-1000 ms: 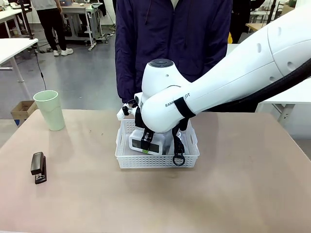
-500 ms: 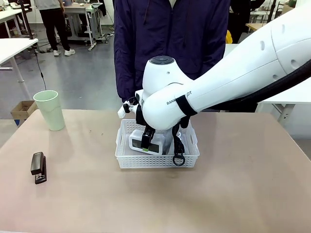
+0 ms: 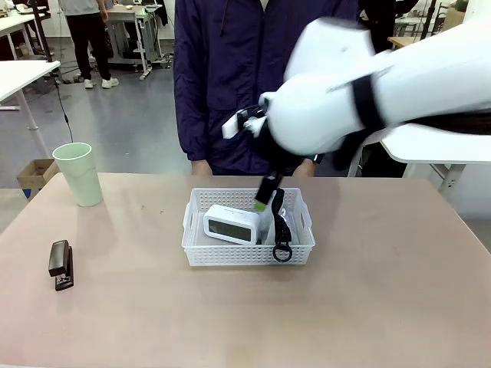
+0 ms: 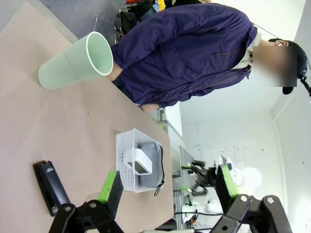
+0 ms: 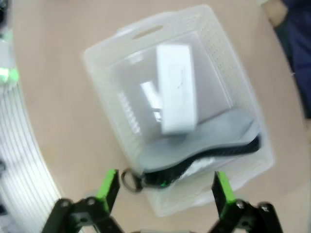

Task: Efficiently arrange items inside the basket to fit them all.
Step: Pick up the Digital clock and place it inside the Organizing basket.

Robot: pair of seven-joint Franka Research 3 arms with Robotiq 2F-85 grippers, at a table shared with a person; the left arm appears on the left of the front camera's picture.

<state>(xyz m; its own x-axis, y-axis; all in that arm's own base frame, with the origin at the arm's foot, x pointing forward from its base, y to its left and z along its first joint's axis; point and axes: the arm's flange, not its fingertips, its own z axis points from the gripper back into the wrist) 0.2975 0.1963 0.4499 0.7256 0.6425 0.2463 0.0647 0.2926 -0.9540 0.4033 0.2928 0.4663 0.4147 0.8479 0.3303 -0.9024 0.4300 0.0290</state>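
Stapler (image 4: pixel 51 187) sits just outside the left arm's fingers (image 4: pixel 110 188), lengthwise roughly along them, so that arm's nearer. Right arm's fingers (image 5: pixel 221 191) hang over the basket (image 5: pixel 221 58). Both pairs wide open, empty.

Box (image 5: pixel 177 94), pouch (image 5: pixel 214 137) in basket (image 5: pixel 228 53)

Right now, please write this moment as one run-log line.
basket: white box, grey pouch inside; stapler, green cup outside; right jaws open above basket; left jaws open
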